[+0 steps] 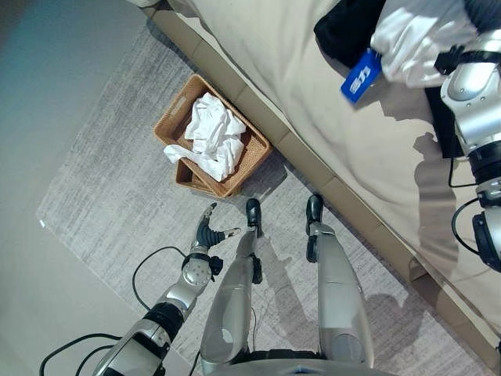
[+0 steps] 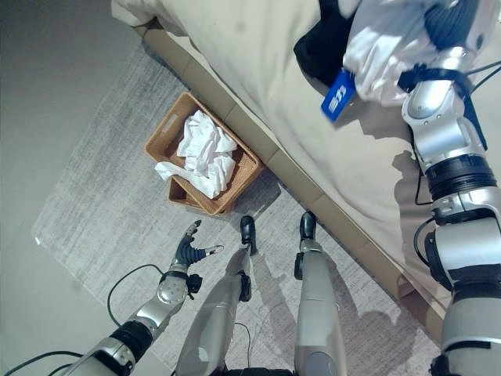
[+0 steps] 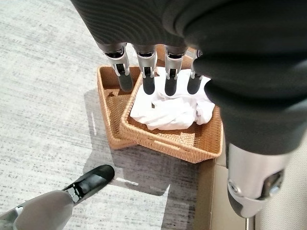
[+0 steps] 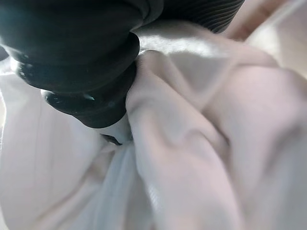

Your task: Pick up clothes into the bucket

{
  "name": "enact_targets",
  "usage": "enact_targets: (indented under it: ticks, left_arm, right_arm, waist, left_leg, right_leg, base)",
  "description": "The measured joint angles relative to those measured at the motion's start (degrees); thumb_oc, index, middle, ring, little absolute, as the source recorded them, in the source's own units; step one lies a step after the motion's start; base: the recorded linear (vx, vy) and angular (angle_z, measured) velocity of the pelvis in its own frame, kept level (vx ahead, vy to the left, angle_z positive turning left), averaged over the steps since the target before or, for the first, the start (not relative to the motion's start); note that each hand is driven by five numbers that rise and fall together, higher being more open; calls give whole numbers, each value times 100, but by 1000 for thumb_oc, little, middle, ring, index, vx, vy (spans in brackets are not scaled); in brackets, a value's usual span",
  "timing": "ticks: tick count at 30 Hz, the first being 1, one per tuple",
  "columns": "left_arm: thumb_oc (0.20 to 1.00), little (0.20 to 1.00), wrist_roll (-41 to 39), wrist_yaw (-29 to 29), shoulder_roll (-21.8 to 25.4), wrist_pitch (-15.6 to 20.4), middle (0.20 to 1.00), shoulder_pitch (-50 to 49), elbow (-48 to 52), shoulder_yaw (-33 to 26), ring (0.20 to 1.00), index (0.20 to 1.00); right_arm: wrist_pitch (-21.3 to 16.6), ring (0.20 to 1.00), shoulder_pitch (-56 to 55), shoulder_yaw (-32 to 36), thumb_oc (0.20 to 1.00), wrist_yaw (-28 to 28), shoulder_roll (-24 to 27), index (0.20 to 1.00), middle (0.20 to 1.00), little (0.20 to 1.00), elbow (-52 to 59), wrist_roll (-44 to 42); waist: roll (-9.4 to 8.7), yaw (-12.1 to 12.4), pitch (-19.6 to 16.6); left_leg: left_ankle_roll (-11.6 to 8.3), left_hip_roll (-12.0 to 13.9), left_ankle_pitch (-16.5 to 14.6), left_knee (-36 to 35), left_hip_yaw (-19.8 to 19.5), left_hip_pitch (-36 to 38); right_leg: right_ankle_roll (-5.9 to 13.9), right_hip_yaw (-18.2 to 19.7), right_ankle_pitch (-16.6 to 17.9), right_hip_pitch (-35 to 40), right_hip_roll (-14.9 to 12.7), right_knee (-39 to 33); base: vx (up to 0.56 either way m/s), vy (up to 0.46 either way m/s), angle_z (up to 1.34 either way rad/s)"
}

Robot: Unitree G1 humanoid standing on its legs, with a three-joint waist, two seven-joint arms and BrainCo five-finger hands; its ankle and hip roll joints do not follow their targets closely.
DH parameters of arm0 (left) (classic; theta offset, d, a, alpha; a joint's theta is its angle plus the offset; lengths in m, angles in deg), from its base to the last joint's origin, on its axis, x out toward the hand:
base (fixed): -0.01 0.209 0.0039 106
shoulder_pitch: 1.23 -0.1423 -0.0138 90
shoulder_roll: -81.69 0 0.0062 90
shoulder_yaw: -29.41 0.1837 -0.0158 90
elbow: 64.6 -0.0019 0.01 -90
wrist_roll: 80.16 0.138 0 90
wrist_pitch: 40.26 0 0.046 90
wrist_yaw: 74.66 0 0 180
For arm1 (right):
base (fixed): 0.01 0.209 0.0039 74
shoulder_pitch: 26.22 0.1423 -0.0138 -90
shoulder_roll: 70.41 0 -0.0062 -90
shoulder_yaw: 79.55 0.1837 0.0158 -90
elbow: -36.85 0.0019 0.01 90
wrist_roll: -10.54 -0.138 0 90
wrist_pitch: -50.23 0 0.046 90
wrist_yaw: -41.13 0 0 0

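Clothes first, from the left eye view: white garment (image 1: 415, 35) bunched far right on the bed (image 1: 313, 94), blue tag (image 1: 361, 76) hanging from it, black garment (image 1: 344, 35) just behind. Wicker basket (image 1: 176, 117) on the rug (image 1: 102, 204), touching the bed's edge, already holding white clothes (image 1: 213, 137). Left hand (image 1: 210, 229) low near the basket, fingers relaxed, empty.

Right eye view: right hand (image 2: 446, 19) buried in the white garment; grip cannot be told.

Left wrist view: straight fingers (image 3: 146, 72) pointing toward the basket.

Right wrist view: white cloth pressed close against the dark cover.

Probably the grasping step; next, lift clear and carry left over the basket.
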Motion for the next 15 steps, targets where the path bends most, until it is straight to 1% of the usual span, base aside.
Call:
enact_targets:
  ticks: [2, 3, 4, 6, 8, 9, 13, 15]
  left_arm:
    - [1000, 1000, 3, -36, 0, 0, 1000, -14, -11, -87, 1000, 1000]
    - [1000, 1000, 3, -47, 6, 1, 1000, -12, -10, -108, 1000, 1000]
    - [1000, 1000, 4, -110, 35, 18, 1000, -14, -9, -114, 1000, 1000]
    - [1000, 1000, 5, -137, 55, 20, 1000, -14, -12, -115, 1000, 1000]
    - [1000, 1000, 7, -144, 57, 29, 1000, -13, -18, -117, 1000, 1000]
    - [1000, 1000, 10, -146, 56, 41, 1000, -12, -41, -122, 1000, 1000]
    - [1000, 1000, 13, -150, 36, 52, 1000, -16, -203, -138, 1000, 1000]
    - [1000, 1000, 15, -152, 51, 55, 1000, -13, -206, -170, 1000, 1000]
  right_arm:
    - [5, 200, -185, 353, 200, -422, 15, 200, 200, 200, 320, 223]
    - [-16, 200, -257, 441, 200, -520, 28, 200, 200, 200, 401, 312]
    - [-40, 200, -336, 538, 200, -747, 55, 200, 200, 200, 445, 496]
    - [-40, 200, -426, 640, 200, -898, 58, 200, 200, 200, 527, 594]
    - [-41, 200, -489, 655, 200, -928, 58, 200, 200, 200, 538, 652]
    - [-40, 200, -558, 667, 200, -932, 51, 200, 200, 200, 533, 652]
    - [-35, 200, -814, 665, 200, -883, -7, 200, 200, 200, 467, 650]
    - [-25, 834, -948, 637, 834, -754, -109, 834, 834, 834, 324, 648]
  waist:
    - [-38, 13, 23]
    - [-43, 16, 25]
    - [-44, 20, 26]
    - [-52, 13, 31]
    - [-79, 6, 48]
    - [-135, 29, 83]
    - [-166, 33, 103]
    - [-203, 26, 124]
  left_leg:
    - [1, -11, 0, -6, 12, 65]
    - [-6, -13, 4, -5, 10, 71]
    - [3, -10, -2, -5, 11, 77]
    - [4, -8, -3, -7, 35, 77]
    - [11, -11, -7, -7, 58, 80]
    - [16, -6, -11, -7, 112, 93]
    - [17, -5, -11, -16, 144, 138]
    - [19, 0, -13, -23, 144, 211]
  right_leg:
    - [3, 14, 24, 96, -3, -73]
    - [3, 14, 41, 110, -2, -90]
    - [23, 11, 80, 153, 5, -166]
    - [21, 24, 152, 191, 20, -268]
    - [28, 43, 186, 201, 26, -307]
    - [29, 79, 222, 209, 39, -349]
    - [26, 98, 269, 281, 48, -432]
    - [28, 98, 271, 361, 52, -455]
  base:
    - [-39, 29, -2]
    - [0, 0, 0]
    - [0, 0, 0]
    - [-21, 24, -7]
    - [-19, 13, -9]
    - [-18, -1, -12]
    - [-10, 2, -5]
    - [0, 0, 0]
